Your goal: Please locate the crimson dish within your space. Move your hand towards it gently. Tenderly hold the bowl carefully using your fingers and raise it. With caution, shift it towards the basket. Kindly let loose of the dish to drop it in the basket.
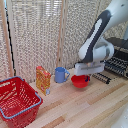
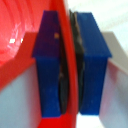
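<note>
Here the end effector [image 2: 70, 70] pinches the crimson dish's [image 1: 79, 81] rim, well apart from the basket [image 1: 17, 100].

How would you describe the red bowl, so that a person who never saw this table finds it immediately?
Look under the white gripper on the wooden table. The red bowl sits there, its rim between the blue fingers. It is round and shallow, unlike the blue mug beside it and the large plastic basket.
</note>
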You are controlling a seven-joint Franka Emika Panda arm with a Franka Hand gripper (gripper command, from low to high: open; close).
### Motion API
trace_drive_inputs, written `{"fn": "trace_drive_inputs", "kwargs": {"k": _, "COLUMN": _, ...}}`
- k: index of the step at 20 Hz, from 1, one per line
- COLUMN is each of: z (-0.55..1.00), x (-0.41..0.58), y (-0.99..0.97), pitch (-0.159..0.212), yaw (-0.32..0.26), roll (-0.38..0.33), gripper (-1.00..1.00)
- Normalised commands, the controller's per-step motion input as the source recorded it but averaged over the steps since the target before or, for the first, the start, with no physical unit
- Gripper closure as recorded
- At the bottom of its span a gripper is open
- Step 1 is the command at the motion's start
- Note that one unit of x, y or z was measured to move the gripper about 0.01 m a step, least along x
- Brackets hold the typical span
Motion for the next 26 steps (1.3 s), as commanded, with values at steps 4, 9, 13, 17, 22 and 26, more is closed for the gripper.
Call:
{"fn": "trace_drive_inputs", "kwargs": {"k": 4, "z": 0.95, "x": 0.599, "y": 0.01, "pitch": 0.120, "yaw": 0.094, "roll": 0.000, "gripper": 1.00}}
{"fn": "trace_drive_inputs", "kwargs": {"k": 9, "z": 0.85, "x": 0.609, "y": 0.47, "pitch": 0.168, "yaw": 0.054, "roll": 0.005, "gripper": 1.00}}
{"fn": "trace_drive_inputs", "kwargs": {"k": 13, "z": 0.87, "x": 0.466, "y": 0.80, "pitch": 0.078, "yaw": 0.000, "roll": 0.000, "gripper": 1.00}}
{"fn": "trace_drive_inputs", "kwargs": {"k": 17, "z": 0.81, "x": 0.341, "y": 0.84, "pitch": 0.002, "yaw": -0.041, "roll": 0.000, "gripper": 1.00}}
{"fn": "trace_drive_inputs", "kwargs": {"k": 22, "z": 0.76, "x": 0.184, "y": 0.84, "pitch": -0.026, "yaw": -0.018, "roll": 0.000, "gripper": 1.00}}
{"fn": "trace_drive_inputs", "kwargs": {"k": 26, "z": 0.54, "x": 0.273, "y": 0.85, "pitch": -0.050, "yaw": -0.020, "roll": -0.015, "gripper": 1.00}}
